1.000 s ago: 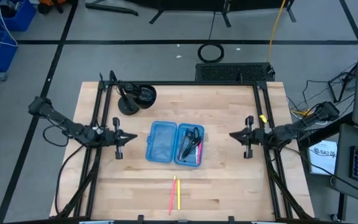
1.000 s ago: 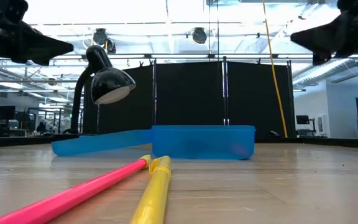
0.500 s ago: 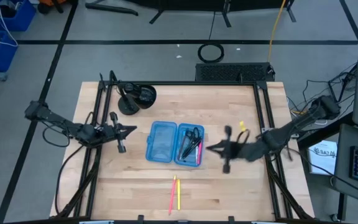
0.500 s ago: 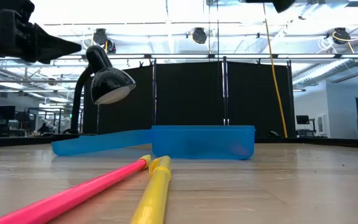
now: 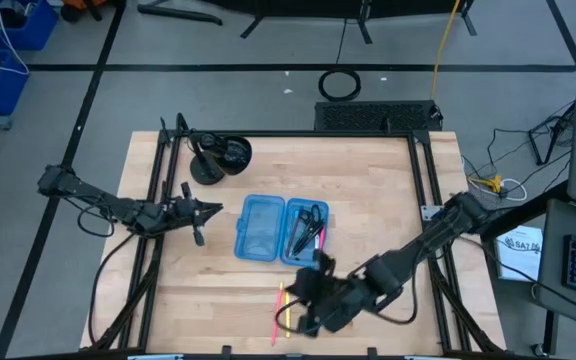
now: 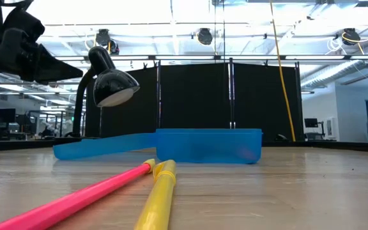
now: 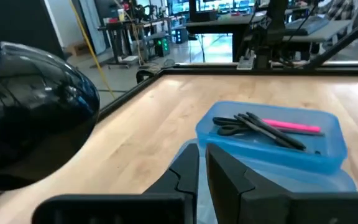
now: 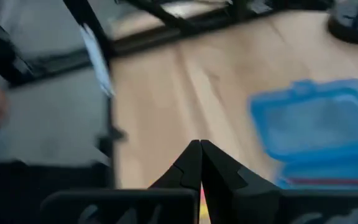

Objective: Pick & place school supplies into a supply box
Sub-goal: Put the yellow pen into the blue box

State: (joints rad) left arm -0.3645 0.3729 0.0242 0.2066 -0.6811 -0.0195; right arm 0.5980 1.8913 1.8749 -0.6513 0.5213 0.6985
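Note:
The supply box [image 5: 281,230] lies open at mid-table, both blue halves flat. Its right half [image 7: 272,134] holds black-handled scissors, dark pens and a pink pen; its left half [image 5: 260,228] is bare. A pink pen [image 5: 277,312] and a yellow pen [image 5: 287,314] lie side by side on the wood near the front edge, also in the low view [image 6: 75,201]. My right gripper [image 5: 298,300] hangs shut above these two pens, pointing left. My left gripper [image 5: 218,208] hovers left of the box, pointing level at it, fingers a narrow gap apart [image 7: 202,158].
A black desk lamp [image 5: 218,157] stands at the far left of the table, its head [image 7: 30,118] close beside my left gripper. Black frame rails [image 5: 158,230] run along the table's left and right sides. Bare wood lies right of the box.
My right arm has swept fast from the table's right edge across to the near middle, rising and tipping downward, and now reaches over the two loose pens, its fingers still shut. My left gripper has turned slightly toward the far edge. The box and pens have not moved.

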